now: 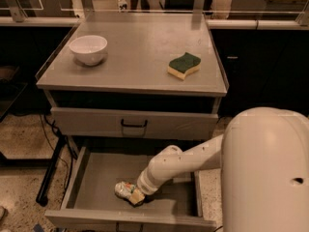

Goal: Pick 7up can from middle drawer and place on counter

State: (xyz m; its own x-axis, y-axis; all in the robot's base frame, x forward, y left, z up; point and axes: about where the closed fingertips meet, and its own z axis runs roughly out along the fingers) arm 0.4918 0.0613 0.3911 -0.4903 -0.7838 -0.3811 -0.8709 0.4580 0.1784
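The can [126, 190] lies on its side in the open drawer [96, 170], touching the jaws on their left. Whether it is gripped cannot be told. A firm hold should be confirmed before it is lifted clear to the bench [140, 57] above.

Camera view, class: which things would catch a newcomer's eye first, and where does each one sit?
The bulky white robot arm fills the lower right and reaches into the open middle drawer, where its end effector is down at the 7up can lying on its side on the drawer floor. On the counter above, a white bowl stands at the back left and a green-and-yellow sponge at the right.
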